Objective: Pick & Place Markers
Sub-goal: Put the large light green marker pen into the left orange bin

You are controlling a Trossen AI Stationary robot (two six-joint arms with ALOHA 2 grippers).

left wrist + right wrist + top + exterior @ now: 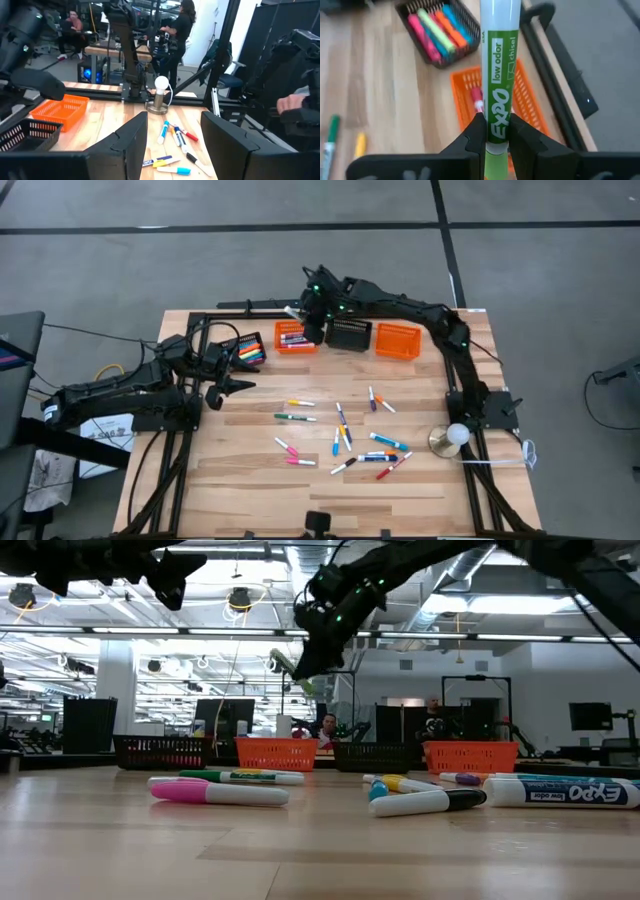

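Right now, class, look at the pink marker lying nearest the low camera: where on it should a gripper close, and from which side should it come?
Take the pink marker at mid-barrel, coming straight down from above. It lies flat on the table, so only the two long sides are free. The barrel is round and even there, which should keep it level. The green marker lies just behind, so the fingers should probably close narrowly.

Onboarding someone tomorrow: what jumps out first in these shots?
The right gripper stands out, shut on a green marker and held above the orange basket at the table's far edge. Next is the scatter of loose markers across the middle of the table. The left gripper hangs open and empty on the left side, beside a black basket already holding several markers.
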